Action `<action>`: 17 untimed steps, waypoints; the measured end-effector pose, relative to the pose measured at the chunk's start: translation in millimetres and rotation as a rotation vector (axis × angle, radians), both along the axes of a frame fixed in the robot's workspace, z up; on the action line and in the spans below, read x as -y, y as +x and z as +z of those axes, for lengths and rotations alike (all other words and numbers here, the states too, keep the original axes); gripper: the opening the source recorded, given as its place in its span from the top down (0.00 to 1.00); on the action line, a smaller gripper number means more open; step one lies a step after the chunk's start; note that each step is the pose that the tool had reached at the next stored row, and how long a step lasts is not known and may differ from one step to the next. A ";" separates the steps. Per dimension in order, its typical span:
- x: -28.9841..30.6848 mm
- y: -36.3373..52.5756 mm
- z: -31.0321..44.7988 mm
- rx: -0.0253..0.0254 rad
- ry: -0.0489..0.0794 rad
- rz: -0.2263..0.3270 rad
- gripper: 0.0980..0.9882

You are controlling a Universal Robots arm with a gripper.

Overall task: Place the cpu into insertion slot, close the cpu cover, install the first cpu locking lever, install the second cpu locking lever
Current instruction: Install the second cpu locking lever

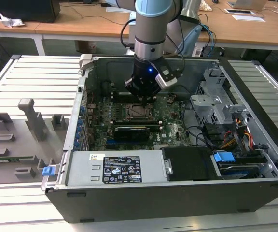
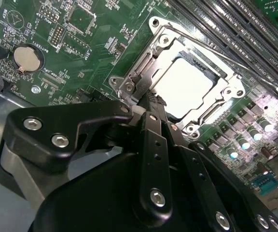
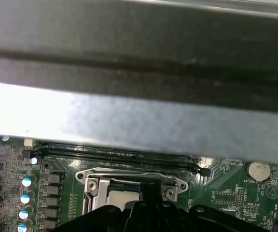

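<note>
An open computer case [image 1: 177, 159] is seen lying on a slatted counter [image 1: 28, 77] in the exterior view, with the green motherboard [image 1: 170, 130] exposed inside. The arm is lowered into the case, and the end effector [image 1: 147, 96] is held just at the 12 o'clock edge of the insertion slot [image 1: 140, 111].

In the second wrist view the cpu cover [image 2: 197, 79] is seen folded down over the slot, with the pale cpu [image 2: 185, 87] seated in its cut-out. The end effector [image 2: 151, 104] appears clenched, with its tips set at the cover's hinge corner and nothing seen between them.

The cpu is judged light, stiff and fragile, best held by its edges. The cover is thin springy metal, best pressed at its frame.
</note>
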State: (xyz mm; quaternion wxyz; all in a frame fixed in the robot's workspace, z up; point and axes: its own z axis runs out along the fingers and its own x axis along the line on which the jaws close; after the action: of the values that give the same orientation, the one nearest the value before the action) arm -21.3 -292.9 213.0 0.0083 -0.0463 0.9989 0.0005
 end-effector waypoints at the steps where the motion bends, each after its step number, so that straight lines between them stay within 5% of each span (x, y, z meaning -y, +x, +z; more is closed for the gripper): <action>1: 0.6 0.0 0.0 0.0000 0.000 0.000 0.99; 3: 1.5 -0.1 2.0 -0.0001 0.000 0.000 0.99; 6: 1.6 -0.1 26.2 0.0000 0.000 0.000 0.99; 8: 1.7 -0.1 33.2 -0.0001 0.000 0.000 0.99; 12: 3.9 -0.1 34.1 0.0000 0.000 0.000 0.99; 17: 16.0 -0.1 34.1 0.0000 0.000 0.000 0.99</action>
State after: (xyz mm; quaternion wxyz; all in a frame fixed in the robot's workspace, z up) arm -21.3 -308.9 247.1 0.0083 -0.0463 0.9989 0.0005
